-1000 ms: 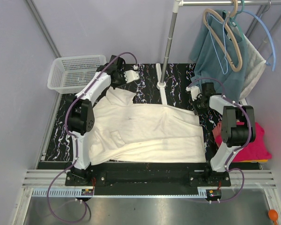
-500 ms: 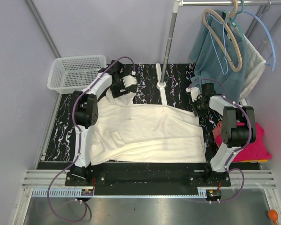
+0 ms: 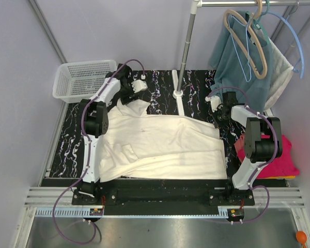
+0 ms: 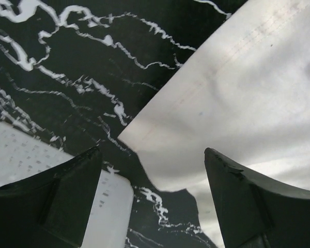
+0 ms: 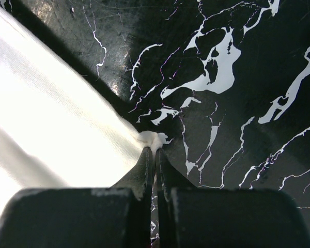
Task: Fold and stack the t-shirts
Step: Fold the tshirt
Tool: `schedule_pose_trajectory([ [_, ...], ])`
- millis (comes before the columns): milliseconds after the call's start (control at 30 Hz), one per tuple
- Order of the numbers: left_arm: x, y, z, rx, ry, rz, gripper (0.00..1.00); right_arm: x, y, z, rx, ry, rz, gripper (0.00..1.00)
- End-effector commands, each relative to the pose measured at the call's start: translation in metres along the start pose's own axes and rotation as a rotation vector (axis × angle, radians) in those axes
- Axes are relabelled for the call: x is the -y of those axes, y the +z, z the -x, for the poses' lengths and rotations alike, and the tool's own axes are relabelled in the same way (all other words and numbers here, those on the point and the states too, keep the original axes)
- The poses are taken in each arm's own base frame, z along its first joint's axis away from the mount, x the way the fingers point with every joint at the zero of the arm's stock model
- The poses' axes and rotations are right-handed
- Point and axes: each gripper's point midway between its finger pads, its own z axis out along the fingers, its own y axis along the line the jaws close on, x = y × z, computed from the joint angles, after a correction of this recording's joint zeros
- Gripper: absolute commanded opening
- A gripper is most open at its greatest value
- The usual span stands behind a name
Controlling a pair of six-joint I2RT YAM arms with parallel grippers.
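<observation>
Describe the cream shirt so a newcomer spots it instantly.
On the black marbled table, the cream t-shirt covers the middle. It is the only garment spread out wide: the pink t-shirt sits folded at the right edge, and the teal garment hangs on hangers behind.

No readable text, labels, brands or numbers anywhere.

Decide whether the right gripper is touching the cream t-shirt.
Touching. The right wrist view shows the right gripper closed on a bunched corner of the cream t-shirt, with fabric pinched at its fingertips.
</observation>
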Motion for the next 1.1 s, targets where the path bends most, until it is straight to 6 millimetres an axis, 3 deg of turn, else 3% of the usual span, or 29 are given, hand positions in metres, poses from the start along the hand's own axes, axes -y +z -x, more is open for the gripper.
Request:
schedule_pose_trajectory([
  [0,0.010,0.014,-0.010,-0.011,0.028,-0.085,0.86,-0.010,0.011,-0.019,-0.051,0.012,0.036,0.00],
  [333,0.044,0.023,-0.035,-0.105,0.120,-0.231,0.87,-0.011,0.015,-0.021,-0.049,0.024,0.042,0.00],
  [467,0.073,0.021,-0.039,-0.140,0.165,-0.331,0.83,-0.012,0.013,-0.019,-0.043,0.023,0.041,0.00],
  [667,0.075,0.021,-0.036,-0.165,0.233,-0.331,0.75,-0.010,0.010,-0.019,-0.042,0.015,0.029,0.00],
  [700,0.076,0.023,-0.038,-0.177,0.246,-0.333,0.72,-0.010,0.010,-0.019,-0.041,0.015,0.027,0.00],
  [767,0.076,0.028,-0.039,-0.193,0.257,-0.333,0.48,-0.011,0.009,-0.021,-0.042,0.015,0.029,0.00],
  [867,0.072,0.033,-0.038,-0.198,0.256,-0.317,0.24,-0.013,0.010,-0.024,-0.048,0.018,0.036,0.00],
  [1067,0.053,0.038,-0.030,-0.182,0.242,-0.218,0.04,-0.012,0.009,-0.024,-0.051,0.009,0.028,0.00],
])
